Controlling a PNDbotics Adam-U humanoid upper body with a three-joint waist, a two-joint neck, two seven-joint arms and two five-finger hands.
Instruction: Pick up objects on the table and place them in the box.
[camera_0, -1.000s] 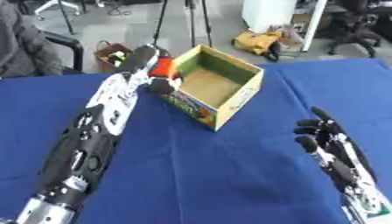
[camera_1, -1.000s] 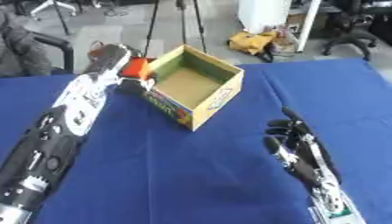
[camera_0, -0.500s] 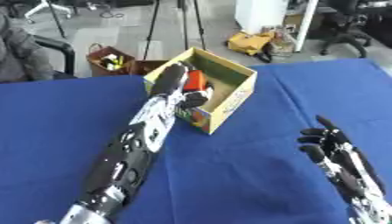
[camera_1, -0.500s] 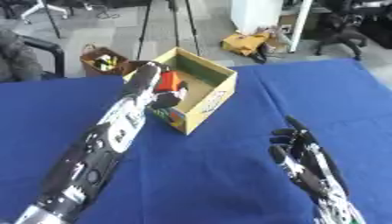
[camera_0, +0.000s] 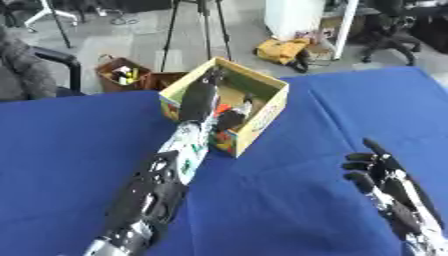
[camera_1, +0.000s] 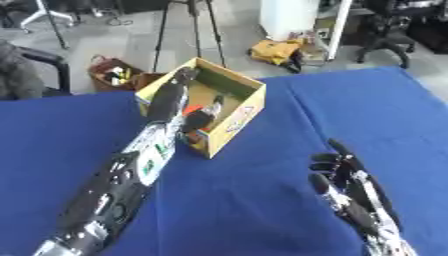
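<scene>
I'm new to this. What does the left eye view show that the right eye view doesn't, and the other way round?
Very little differs; the two eyes sit side by side.

Only the left eye view: a wider stretch of blue table to the left of the reaching arm.

Only the right eye view: more of that table to the right of the right hand, which sits further from the picture's edge.

Both: the left hand reaching into the box, something red beside it, and the right hand open and idle, lower right.

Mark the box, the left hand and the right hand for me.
box (camera_0: 266, 107), left eye view, on its right outer wall.
left hand (camera_0: 201, 95), left eye view, on the back of the hand over the box.
right hand (camera_1: 350, 186), right eye view, on the palm.
</scene>
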